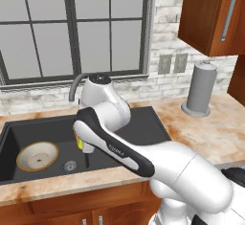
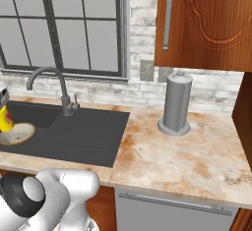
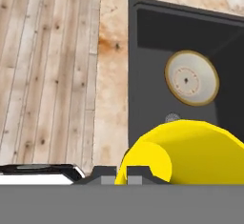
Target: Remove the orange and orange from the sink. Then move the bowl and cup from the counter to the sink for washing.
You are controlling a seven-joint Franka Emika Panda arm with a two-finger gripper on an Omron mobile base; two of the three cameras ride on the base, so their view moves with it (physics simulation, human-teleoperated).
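Now the yellow cup (image 3: 190,151) fills the lower right of the hand view, pinched in the hand (image 3: 121,173) above the black sink (image 1: 28,133); which way it points is unclear. Lower left in the basin, the bowl (image 1: 37,155) sits upright beside the drain (image 1: 70,166)

A large window (image 1: 72,28) with dark grey frames and pale frosted panes sits in a whitewashed brick wall (image 1: 165,23). Two grey outlet plates (image 1: 172,63) are set in the brick to the right of the window. A reddish-brown wooden wall cabinet (image 2: 206,23) with a long metal handle (image 2: 168,14) hangs at the right. A grey cylindrical paper-towel holder (image 2: 175,104) stands upright on the worktop. Brown wood cabinet fronts (image 1: 72,209) run under the worktop. The floor (image 3: 45,70) is pale wooden planking.
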